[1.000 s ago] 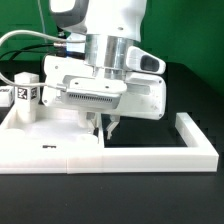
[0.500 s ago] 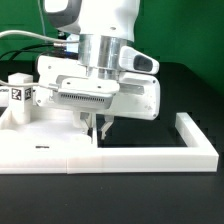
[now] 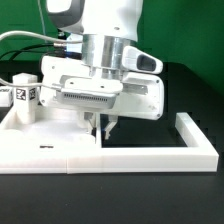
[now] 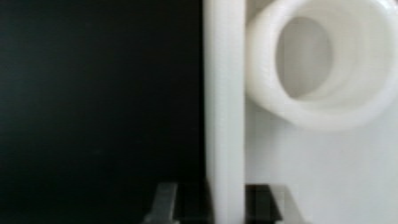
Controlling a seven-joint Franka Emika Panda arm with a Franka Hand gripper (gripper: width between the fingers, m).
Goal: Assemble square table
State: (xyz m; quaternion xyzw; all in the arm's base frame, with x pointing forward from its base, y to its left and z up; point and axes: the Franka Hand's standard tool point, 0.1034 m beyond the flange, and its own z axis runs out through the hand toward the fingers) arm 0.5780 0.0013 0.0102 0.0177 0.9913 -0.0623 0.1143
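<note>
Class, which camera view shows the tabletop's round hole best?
The wrist view: the round hole appears large beside the rim the claw grips. The exterior view shows the tabletop, but no hole is discernible.

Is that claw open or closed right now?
Shut: in the wrist view, the gripper has both dark fingers pressed against the tabletop's thin rim.

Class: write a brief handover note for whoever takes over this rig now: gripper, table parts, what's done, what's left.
Gripper: shut on the tabletop, pinching its rim beside a corner hole.
Tabletop lies flat at the exterior view's left, beside the border bar.
One tagged leg stands upright in its far left corner.
Done: one leg looks fitted.
Left: fit the other legs.
</note>
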